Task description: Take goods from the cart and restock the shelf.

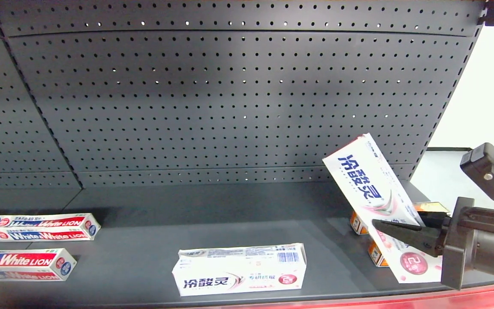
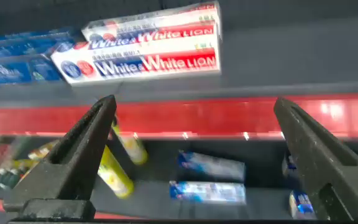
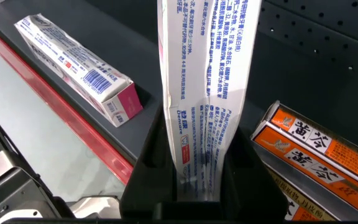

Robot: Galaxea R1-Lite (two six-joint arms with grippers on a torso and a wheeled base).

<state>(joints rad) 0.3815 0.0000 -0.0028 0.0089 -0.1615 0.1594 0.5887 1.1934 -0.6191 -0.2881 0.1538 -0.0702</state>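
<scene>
Right gripper (image 1: 395, 232) is clamped on the lower end of a white toothpaste box (image 1: 371, 189), held tilted at the right end of the shelf (image 1: 212, 210), over the orange boxes (image 1: 357, 223); contact unclear. Matching white box (image 1: 240, 274) lies flat at the front edge, mid-shelf. Two red-and-white boxes (image 1: 37, 227) sit at the left end. Left gripper (image 2: 194, 106) is spread wide, empty, facing the shelf's red front edge.

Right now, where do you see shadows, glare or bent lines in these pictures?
Head view: the pegboard back panel bows in a curve, and a dark shadow lies on the shelf beside the upper red-and-white box. Left wrist view: bright glints dot the red shelf edge.
</scene>
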